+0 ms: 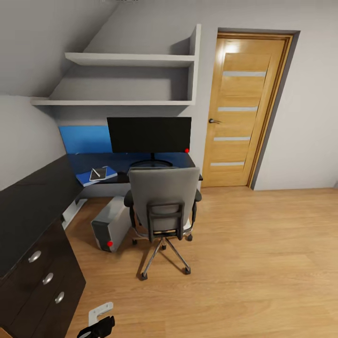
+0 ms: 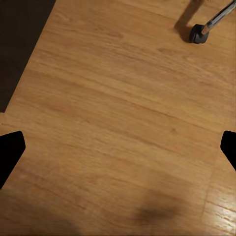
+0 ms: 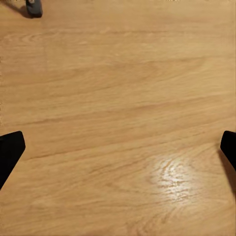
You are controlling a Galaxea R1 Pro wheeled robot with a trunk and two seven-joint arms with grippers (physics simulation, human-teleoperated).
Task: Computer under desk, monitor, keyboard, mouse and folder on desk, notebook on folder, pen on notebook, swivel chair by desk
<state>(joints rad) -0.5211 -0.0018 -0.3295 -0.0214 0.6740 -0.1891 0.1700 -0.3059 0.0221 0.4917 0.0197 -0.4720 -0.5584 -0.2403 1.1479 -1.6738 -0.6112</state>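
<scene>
Facing swivel chair (image 1: 164, 197), rolls easily, push at backrest; both grippers' fingers (image 2: 11, 152) (image 3: 10, 150) spread apart, empty.

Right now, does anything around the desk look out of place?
Mostly tidy. The computer stands on the floor at the desk edge, angled and seemingly not tucked under. The folder with the notebook lies on the desk; the chair hides whatever lies before the monitor.

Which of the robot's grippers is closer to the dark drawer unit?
Left. The left gripper hangs open over the floor with the drawer unit close beside it; the right gripper hangs open over bare floor.
</scene>
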